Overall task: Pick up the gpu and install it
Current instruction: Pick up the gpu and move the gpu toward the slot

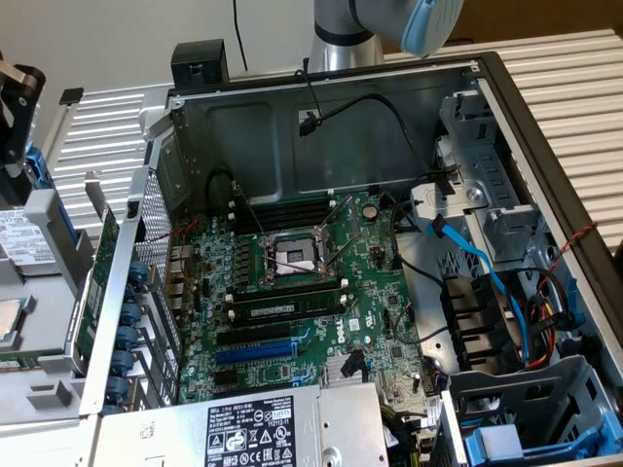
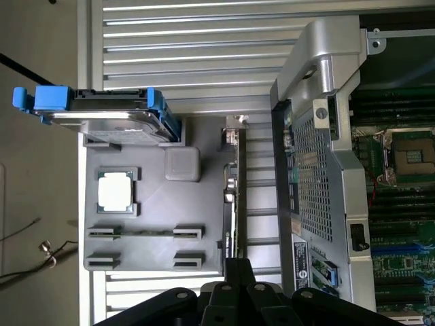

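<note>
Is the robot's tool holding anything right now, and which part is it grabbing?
Nothing. The black tool is shut on empty air. The small green gpu card stands on edge in the grey plastic tray, untouched.

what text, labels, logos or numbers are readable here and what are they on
No text here can be read for certain.
Power supply label: rows of print and safety marks, too small to read.
White sticker at the exterior view's left edge: lines of print, blurred.
Rear panel label on the computer case: too small to read.
Motherboard: white printed markings, too small to read.
</note>
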`<action>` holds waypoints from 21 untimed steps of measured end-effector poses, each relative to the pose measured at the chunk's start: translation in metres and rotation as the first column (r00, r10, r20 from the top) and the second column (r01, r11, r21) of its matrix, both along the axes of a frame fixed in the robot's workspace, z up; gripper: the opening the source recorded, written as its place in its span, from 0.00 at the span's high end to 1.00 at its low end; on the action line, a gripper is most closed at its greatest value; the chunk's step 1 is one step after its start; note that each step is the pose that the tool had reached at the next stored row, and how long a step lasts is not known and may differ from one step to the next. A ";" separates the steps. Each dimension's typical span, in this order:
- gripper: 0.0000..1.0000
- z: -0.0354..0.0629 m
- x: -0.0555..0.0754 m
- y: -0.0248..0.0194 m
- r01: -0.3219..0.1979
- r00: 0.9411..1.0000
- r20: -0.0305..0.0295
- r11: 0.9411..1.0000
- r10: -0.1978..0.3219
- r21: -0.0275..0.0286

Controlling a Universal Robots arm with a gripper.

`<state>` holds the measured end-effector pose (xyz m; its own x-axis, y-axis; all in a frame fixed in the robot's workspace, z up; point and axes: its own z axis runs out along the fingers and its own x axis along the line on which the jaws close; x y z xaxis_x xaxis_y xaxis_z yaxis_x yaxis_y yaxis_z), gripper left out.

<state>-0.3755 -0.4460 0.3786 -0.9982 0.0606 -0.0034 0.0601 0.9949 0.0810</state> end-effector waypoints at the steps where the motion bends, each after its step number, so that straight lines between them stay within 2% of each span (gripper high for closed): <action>1: 0.89 0.0000 0.000 0.0000 0.000 1.000 0.000 1.000 0.000 0.000; 9: 0.88 0.0000 0.000 0.0000 0.000 1.000 0.000 1.000 0.000 0.000; 11: 0.76 0.0000 0.000 0.0000 0.000 1.000 0.000 1.000 0.000 0.000; 12: 0.76 0.0000 0.000 0.0000 0.000 1.000 0.000 1.000 0.000 0.000; 15: 0.58 0.0000 0.000 0.0000 0.000 1.000 0.000 1.000 0.000 0.000; 17: 0.58 0.0000 0.000 0.0000 0.000 1.000 0.000 1.000 0.000 0.000; 18: 0.52 -0.0001 0.000 0.0000 0.000 1.000 0.000 1.000 0.000 0.000; 21: 0.52 -0.0026 0.000 0.0000 0.000 1.000 0.005 1.000 0.000 0.000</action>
<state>-0.3755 -0.4460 0.3760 -0.9981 0.0606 -0.0080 0.0598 0.9949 0.0813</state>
